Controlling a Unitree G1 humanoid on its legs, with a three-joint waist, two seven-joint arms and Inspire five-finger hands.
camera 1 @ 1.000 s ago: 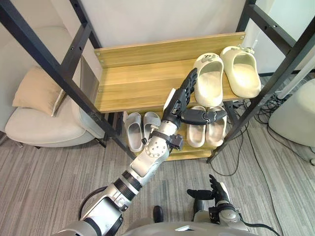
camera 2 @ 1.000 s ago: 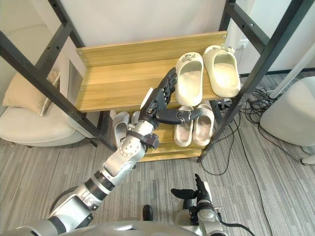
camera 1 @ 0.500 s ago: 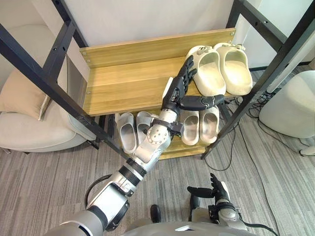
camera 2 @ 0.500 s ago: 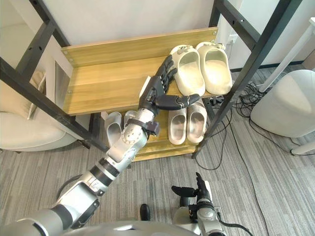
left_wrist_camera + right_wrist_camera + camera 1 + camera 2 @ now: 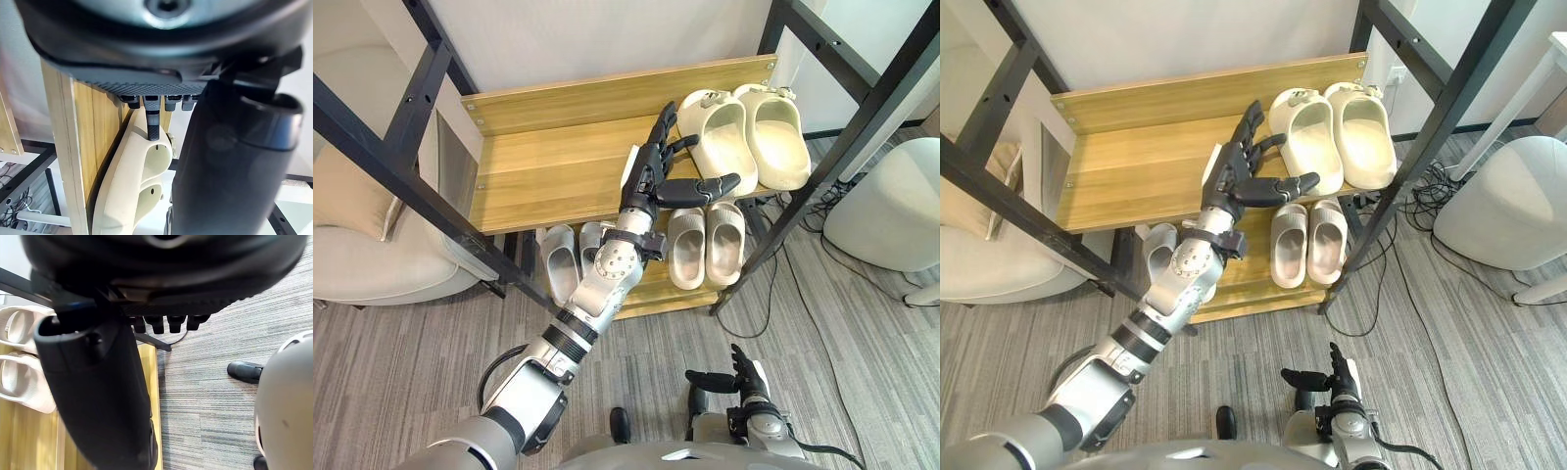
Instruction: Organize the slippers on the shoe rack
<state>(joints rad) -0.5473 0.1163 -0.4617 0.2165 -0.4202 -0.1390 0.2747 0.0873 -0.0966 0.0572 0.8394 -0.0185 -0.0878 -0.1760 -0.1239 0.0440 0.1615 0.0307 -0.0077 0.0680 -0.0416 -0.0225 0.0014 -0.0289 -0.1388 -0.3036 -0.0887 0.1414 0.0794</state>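
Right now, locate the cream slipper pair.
In the left eye view, the cream slipper pair lies at the upper shelf's right end, beside the left robot hand.

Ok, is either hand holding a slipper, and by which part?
Nothing is held. The left hand is open, straight fingers beside a cream slipper on the upper shelf, one fingertip at its side. The right hand is open too.

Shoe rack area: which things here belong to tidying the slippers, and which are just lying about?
For the job: shoe rack, cream slippers on its upper shelf, beige pair and grey pair on its lower shelf, left hand at the cream slippers.
Lying about: armchair with cushion, white rounded object, cables on the floor.
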